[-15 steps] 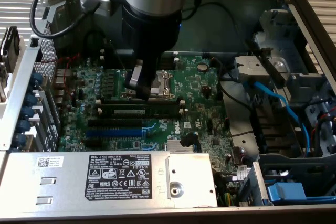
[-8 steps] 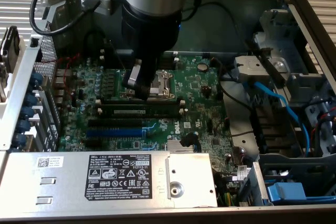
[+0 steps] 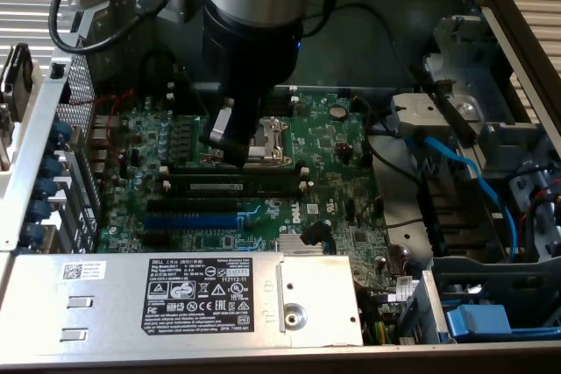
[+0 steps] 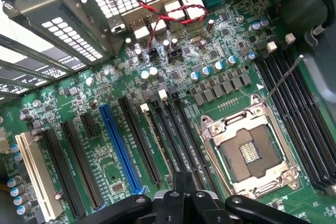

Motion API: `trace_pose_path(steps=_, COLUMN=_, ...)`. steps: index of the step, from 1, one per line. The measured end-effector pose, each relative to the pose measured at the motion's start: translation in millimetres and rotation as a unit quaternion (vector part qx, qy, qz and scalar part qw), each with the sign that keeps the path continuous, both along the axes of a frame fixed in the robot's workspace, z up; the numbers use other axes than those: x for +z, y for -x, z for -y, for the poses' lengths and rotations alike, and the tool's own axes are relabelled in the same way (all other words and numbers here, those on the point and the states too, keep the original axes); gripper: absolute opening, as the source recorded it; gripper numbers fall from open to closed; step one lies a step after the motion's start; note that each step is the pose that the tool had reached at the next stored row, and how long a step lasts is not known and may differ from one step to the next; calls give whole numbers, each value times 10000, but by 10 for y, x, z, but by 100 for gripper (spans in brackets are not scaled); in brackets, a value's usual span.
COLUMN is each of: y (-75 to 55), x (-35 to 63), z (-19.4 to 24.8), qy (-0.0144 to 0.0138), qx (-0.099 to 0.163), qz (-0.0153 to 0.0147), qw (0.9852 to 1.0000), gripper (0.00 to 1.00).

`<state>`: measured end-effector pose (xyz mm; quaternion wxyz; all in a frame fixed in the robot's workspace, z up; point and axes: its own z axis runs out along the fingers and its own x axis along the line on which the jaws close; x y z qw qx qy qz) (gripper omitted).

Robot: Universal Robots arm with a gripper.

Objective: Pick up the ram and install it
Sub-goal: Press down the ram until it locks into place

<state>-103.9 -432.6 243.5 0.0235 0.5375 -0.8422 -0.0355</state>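
Exterior view, foreground: a grey power supply point(image 3: 114, 291) with a black-and-white label fills the 6 o'clock edge of the open computer case.
Blue slot: the blue slot point(image 3: 191, 219) lies on the green motherboard point(image 3: 337, 142), just beyond the power supply.
Ram: the ram point(image 3: 232, 187), dark with a pale label strip, lies along a black slot two rows past the blue slot, at 6 o'clock from the processor socket point(image 3: 267, 140).
Hand: the hand point(image 3: 230, 153) hangs closed just above the ram's middle with nothing seen in its grip; whether it touches the stick cannot be told.
Arm: the dark wrist and silver arm point(image 3: 259, 6) rise toward 12 o'clock.
Far side: a blue cable point(image 3: 465, 168) runs through the drive bay at 3 o'clock.
Wrist view: the closed hand point(image 4: 184, 199) sits over the long black slots between the blue slot point(image 4: 121, 148) and the open processor socket point(image 4: 252, 150); red wire point(image 4: 152, 6) crosses the perforated case wall beyond.
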Motion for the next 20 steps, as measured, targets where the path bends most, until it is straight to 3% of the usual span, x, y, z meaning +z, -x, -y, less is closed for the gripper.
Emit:
trace_pose_path(steps=12, y=-1, x=0, z=0, qy=0, qx=-194, qz=-73, qw=9998, gripper=10)
trace_pose_path(steps=20, y=-2, x=-1, z=0, qy=-1, qx=-356, qz=-102, qw=9993, gripper=10)
